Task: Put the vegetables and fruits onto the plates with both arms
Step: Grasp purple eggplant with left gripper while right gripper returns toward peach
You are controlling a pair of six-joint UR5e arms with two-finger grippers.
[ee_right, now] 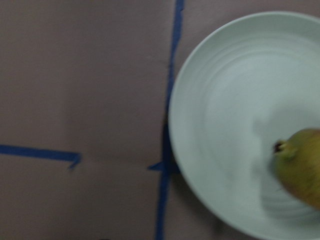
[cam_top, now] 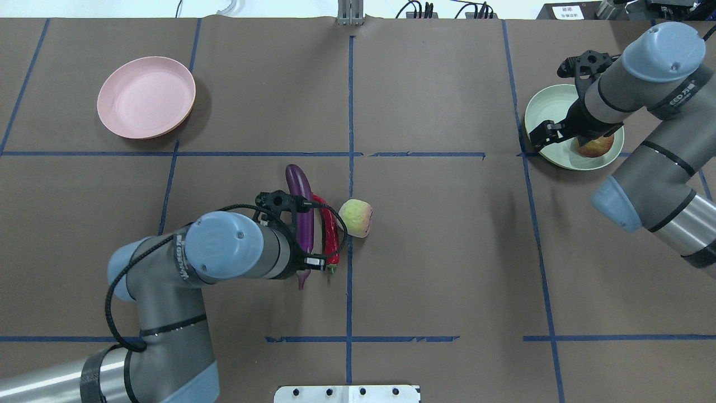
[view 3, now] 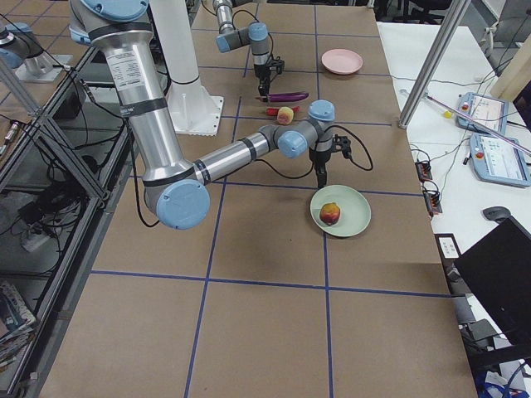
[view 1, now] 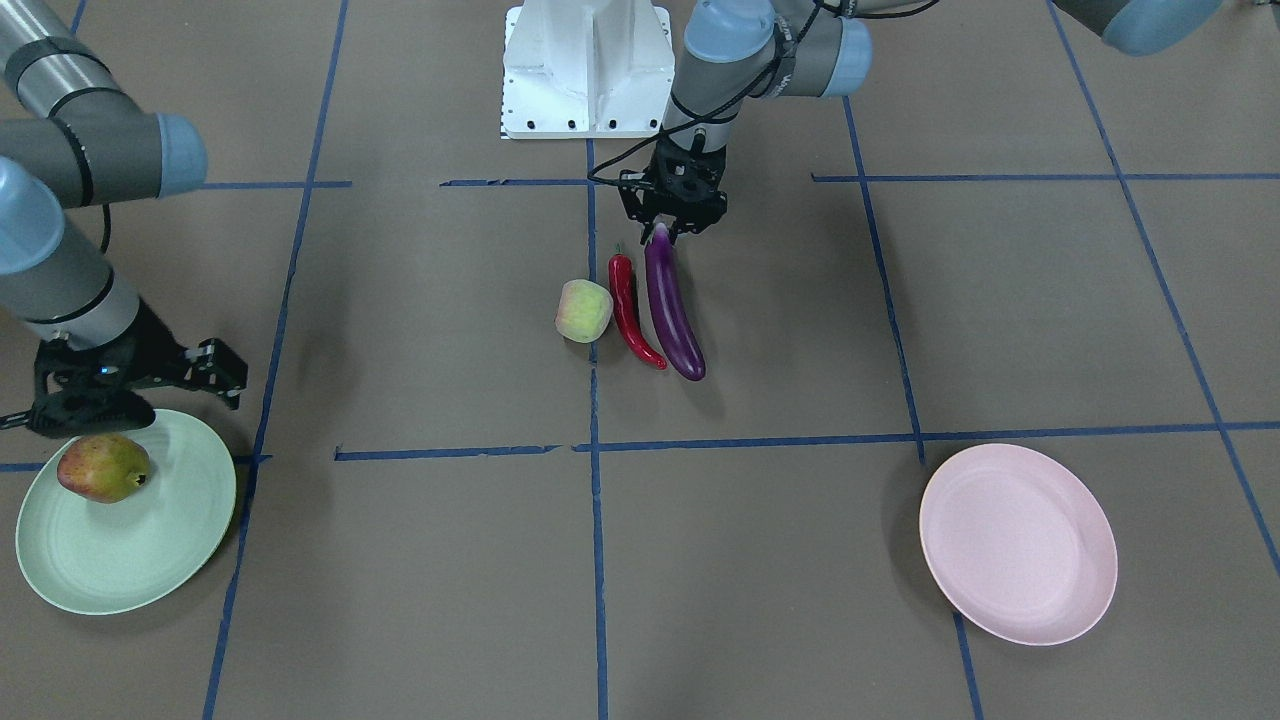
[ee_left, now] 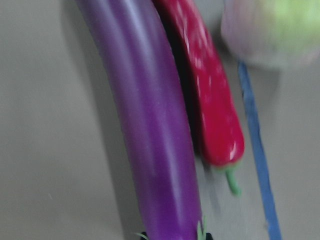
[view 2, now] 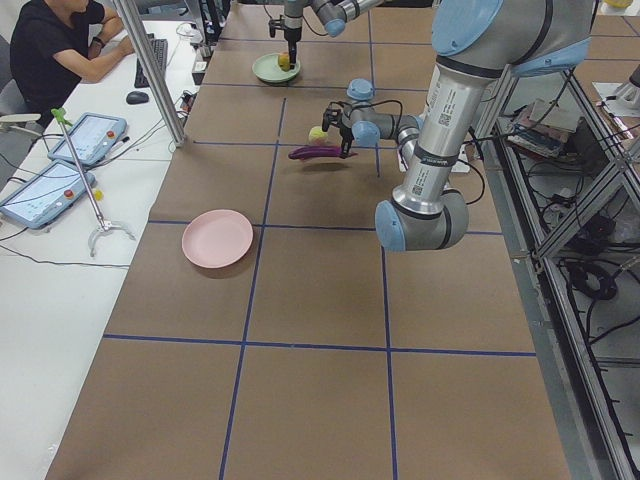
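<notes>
My left gripper [view 1: 666, 226] stands over the table's middle, its jaws closed on the stem end of the purple eggplant [view 1: 673, 310], which fills the left wrist view [ee_left: 150, 125]. The red chili [view 1: 630, 312] lies right beside the eggplant. The pale green fruit [view 1: 583, 310] sits by the chili's other side. My right gripper [view 1: 135, 398] is open and empty, just above the near rim of the pale green plate [view 1: 130, 560]. The red-and-green mango [view 1: 103, 467] rests on that plate. The pale pink plate [view 1: 1017, 543] holds nothing.
The white base block [view 1: 585, 70] stands at the robot's edge of the table. Blue tape lines [view 1: 595, 540] cross the brown table cover. A person [view 2: 60, 45] sits at a side desk with tablets, beyond the table's far edge.
</notes>
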